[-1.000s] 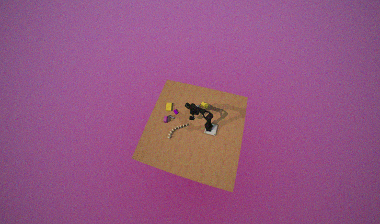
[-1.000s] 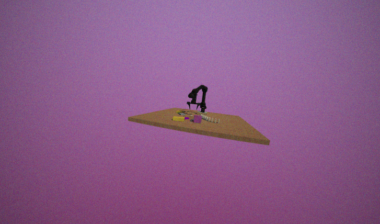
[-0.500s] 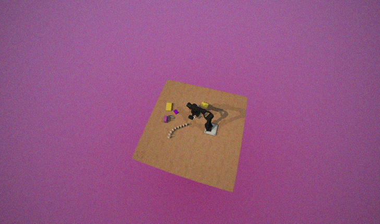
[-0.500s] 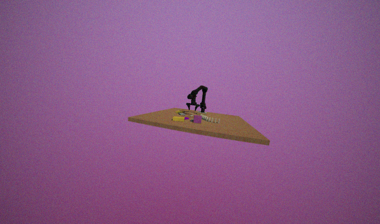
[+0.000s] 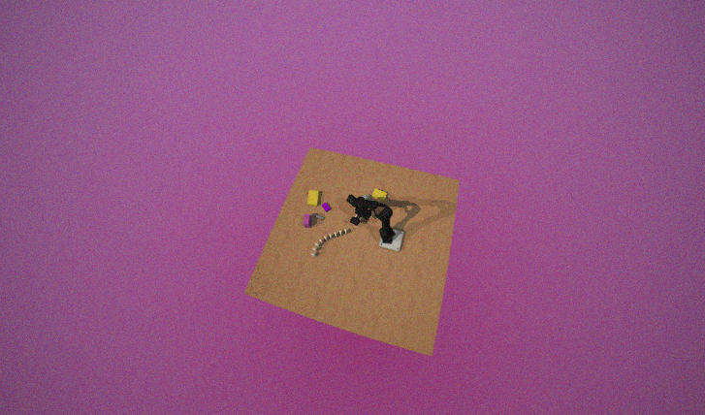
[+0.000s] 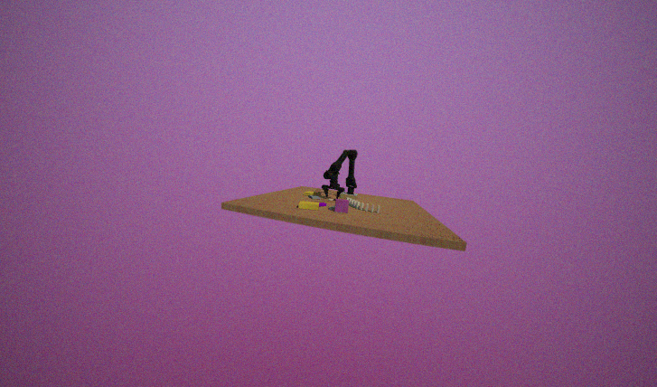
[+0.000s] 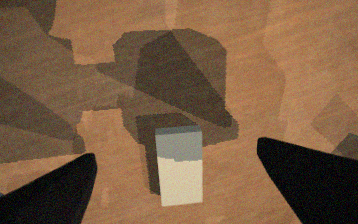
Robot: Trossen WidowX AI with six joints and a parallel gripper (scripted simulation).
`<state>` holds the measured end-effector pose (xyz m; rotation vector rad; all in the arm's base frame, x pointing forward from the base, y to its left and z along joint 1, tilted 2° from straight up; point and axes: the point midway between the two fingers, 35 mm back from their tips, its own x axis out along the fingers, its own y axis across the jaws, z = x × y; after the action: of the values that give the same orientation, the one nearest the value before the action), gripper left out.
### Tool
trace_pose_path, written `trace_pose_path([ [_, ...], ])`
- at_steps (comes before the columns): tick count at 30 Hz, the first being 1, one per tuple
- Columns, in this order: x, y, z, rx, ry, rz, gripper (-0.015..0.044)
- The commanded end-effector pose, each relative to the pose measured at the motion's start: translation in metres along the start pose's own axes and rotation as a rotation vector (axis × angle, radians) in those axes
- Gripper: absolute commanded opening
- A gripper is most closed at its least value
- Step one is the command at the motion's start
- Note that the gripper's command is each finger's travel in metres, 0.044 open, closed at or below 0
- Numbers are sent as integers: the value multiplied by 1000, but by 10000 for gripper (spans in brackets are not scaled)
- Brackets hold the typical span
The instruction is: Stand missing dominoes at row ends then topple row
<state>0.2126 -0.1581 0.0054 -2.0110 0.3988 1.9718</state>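
Observation:
A curved row of standing cream dominoes [image 5: 331, 236] [image 6: 364, 205] runs across the wooden table [image 5: 354, 299] [image 6: 408, 225], left of the arm's base [image 5: 392, 242]. My gripper [image 7: 179, 153] [image 6: 332, 193] is open and empty. It hangs low over the table, behind the near end of the row. In the wrist view a single loose cream domino [image 7: 180, 172] sits on the table right between the two dark fingers, apart from both. Its upper part is in shadow. The row itself is out of the wrist view.
Two yellow blocks [image 5: 313, 197] [image 5: 379, 194], a small purple cube [image 5: 326, 207] and a magenta block [image 5: 306, 220] [image 6: 342, 205] lie near the row's far side. A yellow block [image 6: 308, 205] shows in the exterior view. A shaded grey piece [image 7: 356, 145] lies at the wrist view's right.

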Motion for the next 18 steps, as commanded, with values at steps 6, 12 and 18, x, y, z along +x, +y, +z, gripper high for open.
trace_pose_path([
  [6,13,-1,4,4,-12,0,440],
  [12,13,-1,4,4,-12,0,361],
  [18,13,-1,4,4,-12,0,204],
])
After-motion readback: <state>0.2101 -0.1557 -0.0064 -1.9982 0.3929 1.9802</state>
